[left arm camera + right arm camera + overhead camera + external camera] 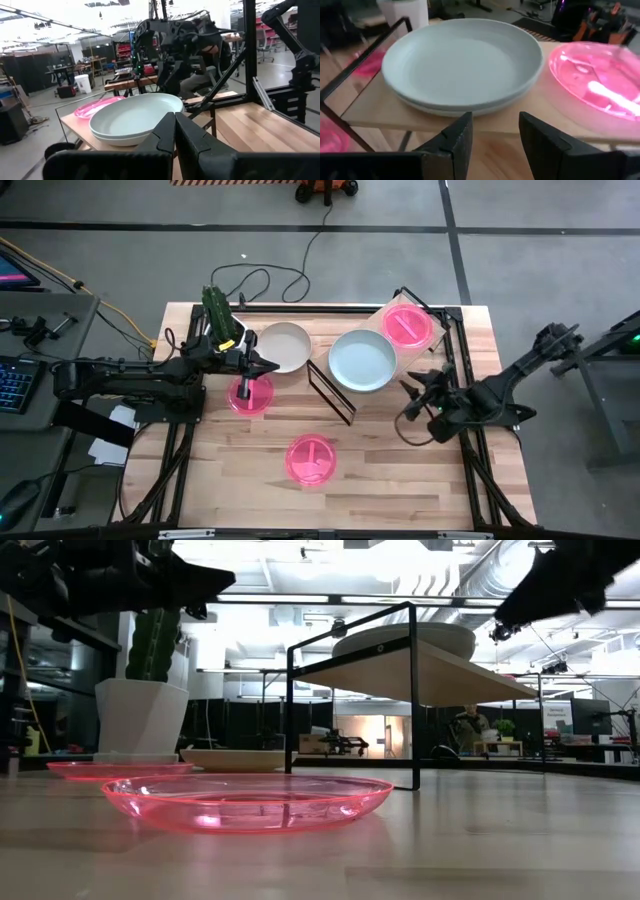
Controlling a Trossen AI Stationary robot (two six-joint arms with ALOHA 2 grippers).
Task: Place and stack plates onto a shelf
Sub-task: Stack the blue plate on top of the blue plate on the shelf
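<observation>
The shelf [345,402] stands slantwise at the table's far right, a plywood board on a black frame. On it lie two stacked grey-green plates [362,360] and one pink plate [408,326]. A cream-white plate [283,347] and two pink plates [250,394] [312,459] rest flat on the table. My left gripper [262,367] hovers shut, raised over the gap between the cream plate and the nearer pink plate. My right gripper [415,395] is open, just near of the shelf, facing the grey-green stack [462,65] and holding nothing.
A white pot with a green cactus [220,315] stands at the far left, close behind my left gripper. Cables lie beyond the far edge. Bare tabletop [400,480] stretches along the near side around the nearest pink plate. The shelf's black frame leg [414,700] rises mid-table.
</observation>
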